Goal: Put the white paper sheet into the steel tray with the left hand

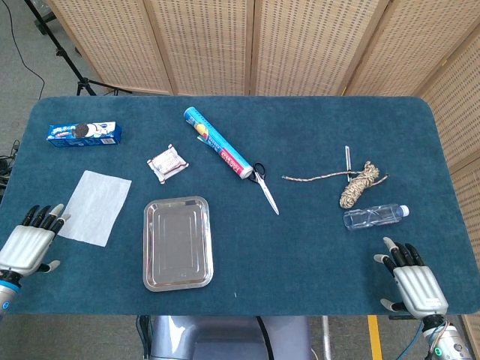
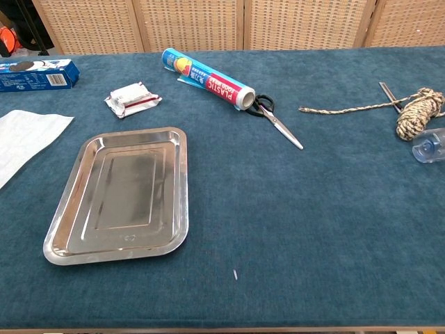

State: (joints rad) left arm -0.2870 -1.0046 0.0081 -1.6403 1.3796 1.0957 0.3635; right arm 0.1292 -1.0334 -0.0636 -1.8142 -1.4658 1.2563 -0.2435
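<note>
My left hand, fingers apart and empty, sits lower left beside the white paper sheet; grasp pending, steel tray empty.

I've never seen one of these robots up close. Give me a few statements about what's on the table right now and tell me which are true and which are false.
1. The steel tray has nothing in it. True.
2. The white paper sheet lies inside the tray. False: it lies flat on the table, left of the tray.
3. The left hand holds the paper. False: it holds nothing and sits near the sheet's lower left edge.
4. The scissors lie at one end of the plastic wrap roll. True.
5. The water bottle stands upright. False: it lies on its side, below the coiled rope.
</note>
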